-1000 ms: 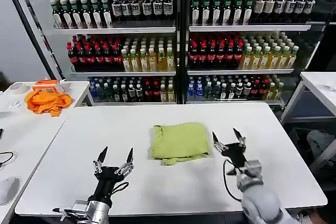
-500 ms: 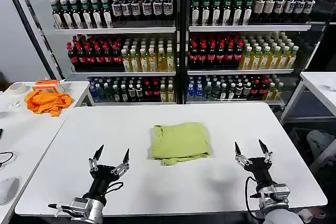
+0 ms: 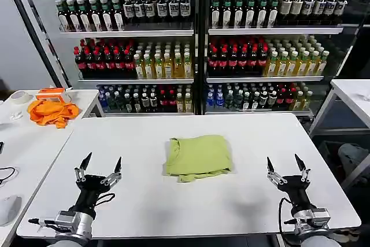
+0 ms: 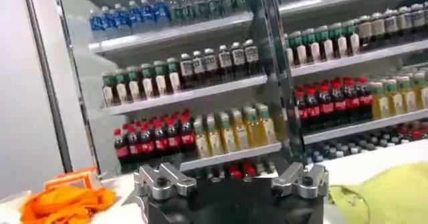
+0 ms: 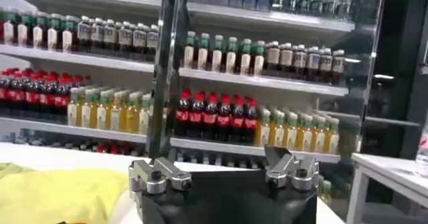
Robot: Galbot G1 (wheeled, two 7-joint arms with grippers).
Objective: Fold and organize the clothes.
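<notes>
The clothes are one lime-green T-shirt (image 3: pixel 198 157), folded into a compact rectangle at the middle of the white table (image 3: pixel 173 206). My left gripper (image 3: pixel 103 161) hovers open near the front left of the table, well clear of the shirt. At the front right my right gripper (image 3: pixel 283 160) is also open and holds nothing. In the left wrist view the shirt (image 4: pixel 394 192) lies to the right of my left gripper (image 4: pixel 231 178). The right wrist view has the shirt (image 5: pixel 60 192) off to one side of my right gripper (image 5: pixel 224 172).
Shelves of bottles (image 3: pixel 196 44) stand behind the table. An orange cloth (image 3: pixel 52 112) lies on a side table at the left, and a computer mouse (image 3: pixel 7 207) sits near that table's front. Another white table (image 3: pixel 352 93) stands at the right.
My right gripper has drawn away from the shirt's right edge toward the front right corner. The left gripper has shifted left. The shirt has stayed put.
</notes>
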